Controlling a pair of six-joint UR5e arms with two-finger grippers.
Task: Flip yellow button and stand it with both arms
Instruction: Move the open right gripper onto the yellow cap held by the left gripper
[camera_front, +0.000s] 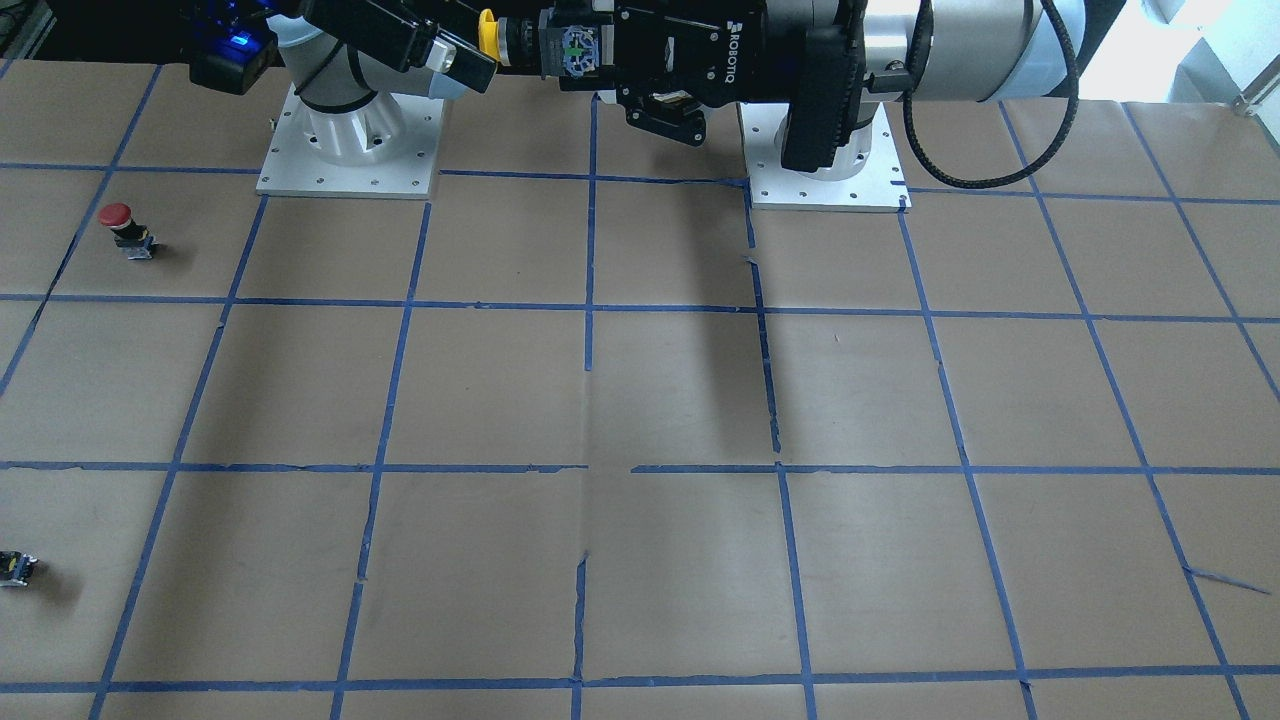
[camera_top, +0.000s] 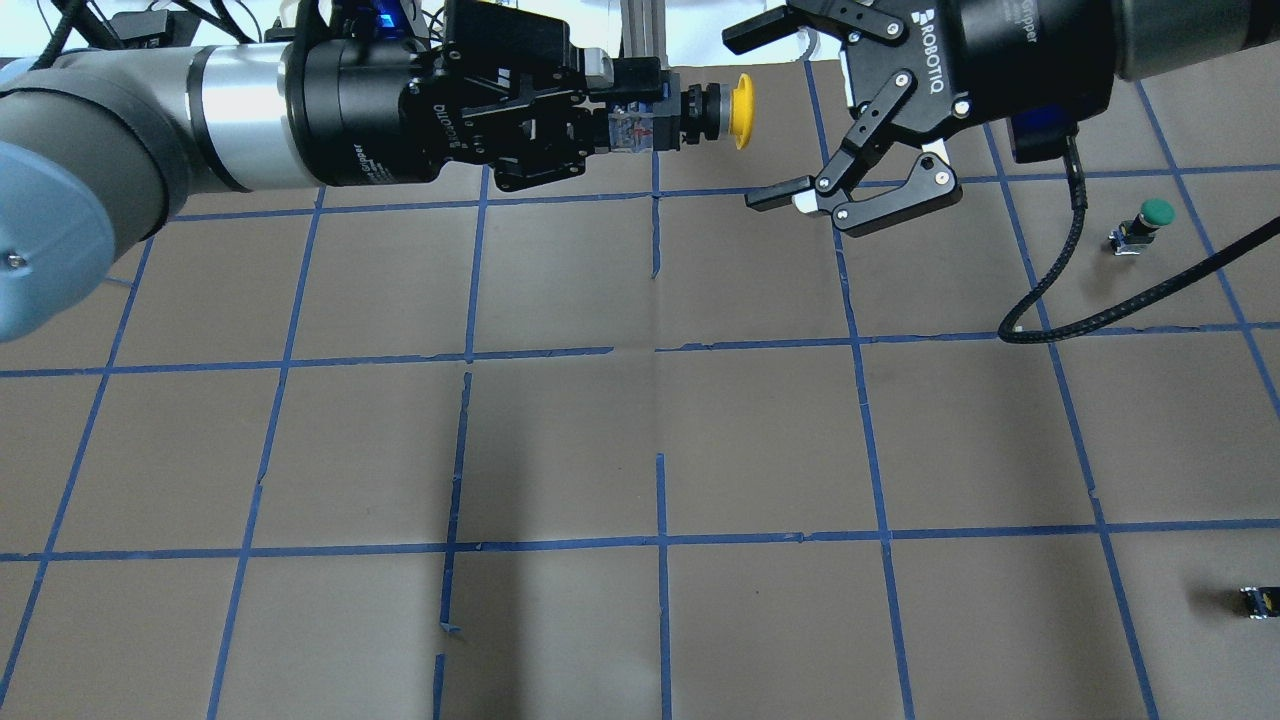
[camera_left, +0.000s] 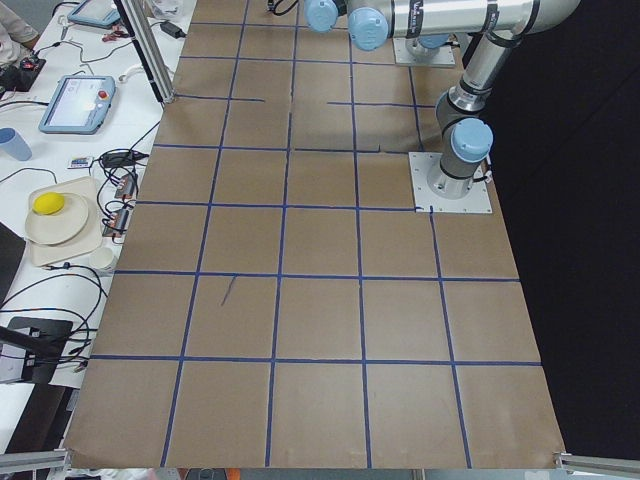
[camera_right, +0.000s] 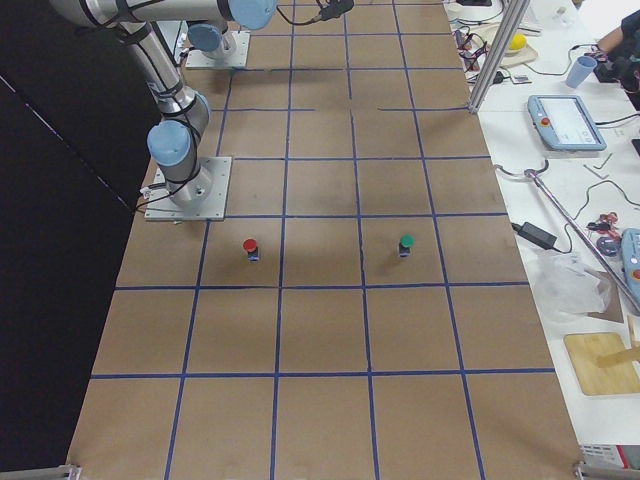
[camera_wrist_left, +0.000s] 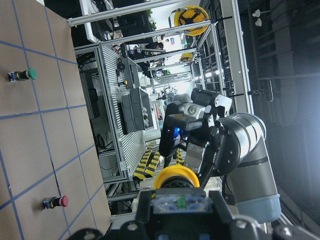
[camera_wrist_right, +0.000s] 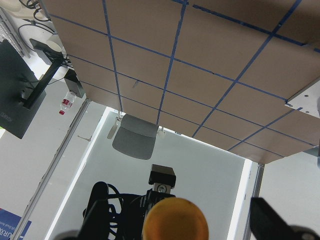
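Yellow cap outward, the yellow button (camera_top: 741, 97) is held sideways well above the desk (camera_top: 760, 440). The left claw (camera_top: 640, 128) is clenched on its block body, which leaves the cap end free beyond the fingertips, apparently for a hand-over. Just past the cap, the right claw (camera_top: 750, 118) faces it with its jaws spread wide and empty. It looks ready to take the cap so the button can be turned upright.

Brown paper with a blue tape grid covers the table (camera_left: 320, 300). Black backdrop (camera_left: 580, 250) fills one long side. Along the other runs a white bench (camera_left: 60, 150) with a tablet (camera_left: 80, 103), a plate (camera_left: 62, 222) and cables. Beyond stand aluminium racks (camera_wrist_left: 130, 110) and hazard stripes (camera_wrist_left: 150, 162). A grey chair (camera_wrist_right: 132, 143) sits on the pale floor (camera_wrist_right: 200, 160).
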